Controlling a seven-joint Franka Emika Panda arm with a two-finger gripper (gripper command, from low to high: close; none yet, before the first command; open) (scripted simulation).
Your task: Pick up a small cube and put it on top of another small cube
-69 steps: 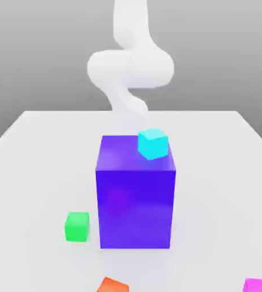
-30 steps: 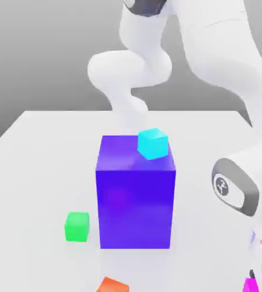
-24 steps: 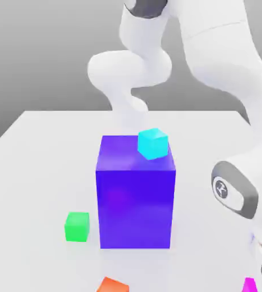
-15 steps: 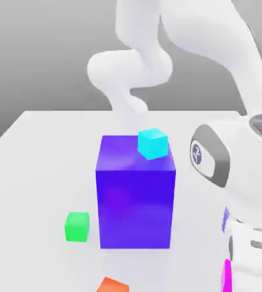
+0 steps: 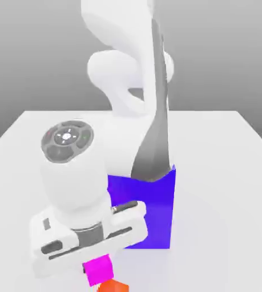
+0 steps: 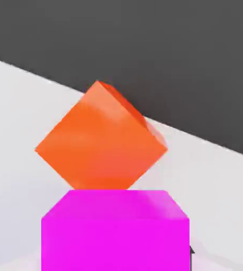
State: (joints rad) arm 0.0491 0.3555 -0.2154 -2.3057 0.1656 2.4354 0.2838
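Observation:
The small magenta cube (image 5: 98, 272) hangs just under the white hand, with my gripper (image 5: 97, 264) shut on it. Directly below it, at the table's front edge, sits the orange-red cube (image 5: 111, 287), turned corner-on. The hand view looks down past the magenta cube (image 6: 115, 230) at the orange-red cube (image 6: 102, 140), and the two are close together. Whether the cubes touch cannot be told.
The tall blue-purple block (image 5: 156, 211) stands right behind the hand, partly covered by the arm. The white table (image 5: 224, 171) stretches out on both sides. Its edge (image 6: 208, 140) runs just beyond the orange-red cube.
The arm has swung from the exterior view's right towards the left, carrying the magenta cube. The hand now stands in front of the blue-purple block, over the orange-red cube.

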